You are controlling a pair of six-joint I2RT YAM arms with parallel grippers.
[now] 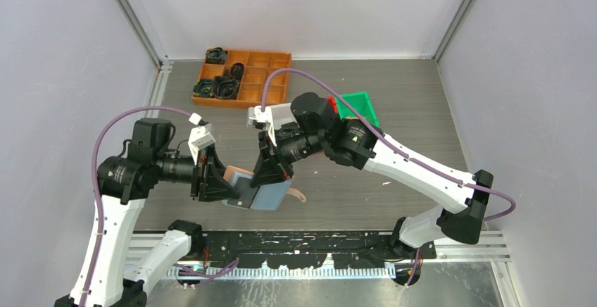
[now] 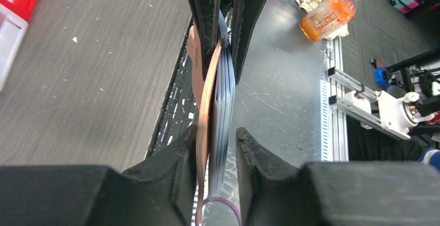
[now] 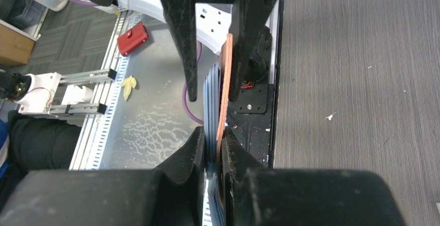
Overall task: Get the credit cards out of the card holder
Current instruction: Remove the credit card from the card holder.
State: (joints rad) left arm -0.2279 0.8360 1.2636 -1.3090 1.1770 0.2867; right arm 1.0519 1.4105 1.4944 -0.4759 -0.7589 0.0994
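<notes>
The salmon card holder hangs in the air between both arms, above the table near edge. The right gripper pinches it tightly. The left gripper stands a little apart around its bluish sleeves. The orange bottle label is unreadable.

Bottom centre: right fingers pinched on the card holder, which I see edge-on, salmon cover right of the bluish sleeves. Top centre: left fingers straddle it, spread apart. Red pouch upper left; grey counter at right.
</notes>
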